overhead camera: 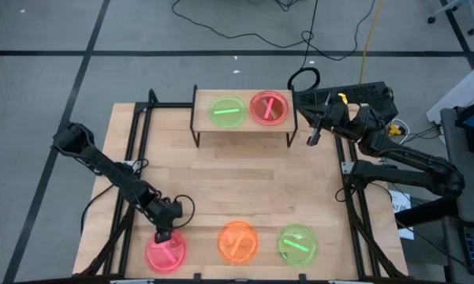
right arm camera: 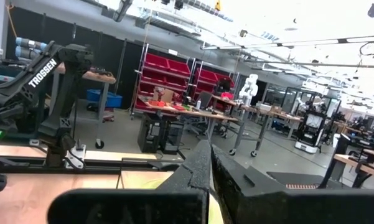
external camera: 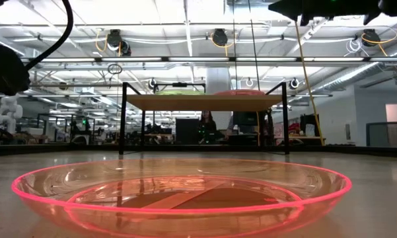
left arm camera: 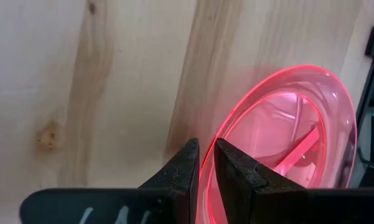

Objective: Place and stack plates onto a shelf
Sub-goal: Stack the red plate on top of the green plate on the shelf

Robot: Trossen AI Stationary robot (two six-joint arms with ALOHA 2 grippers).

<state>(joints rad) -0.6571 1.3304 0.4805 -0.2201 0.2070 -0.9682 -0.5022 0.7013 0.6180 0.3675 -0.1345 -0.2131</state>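
Two plates lie on the shelf [overhead camera: 242,125] at the table's far side: a green plate [overhead camera: 227,111] and a pink-red plate [overhead camera: 268,108]. Three more lie along the near edge: a pink plate [overhead camera: 166,252], an orange plate [overhead camera: 237,241] and a green plate [overhead camera: 297,244]. My left gripper [overhead camera: 162,235] is at the far rim of the near pink plate [left arm camera: 286,134], part open around it. My right gripper [overhead camera: 312,139] hangs raised just right of the shelf, shut and empty [right arm camera: 210,163]. The low view shows the shelf [external camera: 203,102] beyond a near plate [external camera: 181,198]. My left gripper [left arm camera: 206,163] straddles the pink plate's rim [left arm camera: 216,134] at its far side, one finger inside the dish [left arm camera: 233,168] and one outside [left arm camera: 185,165]. The fingers come from above, slanting down. The plate lies flat on the tabletop.
Black frame rails run along the table's left [overhead camera: 134,150] and right [overhead camera: 355,197] sides. Bare wood [overhead camera: 237,177] spreads between the shelf and the near row of plates. Cables lie on the floor beyond the far edge [overhead camera: 244,31].
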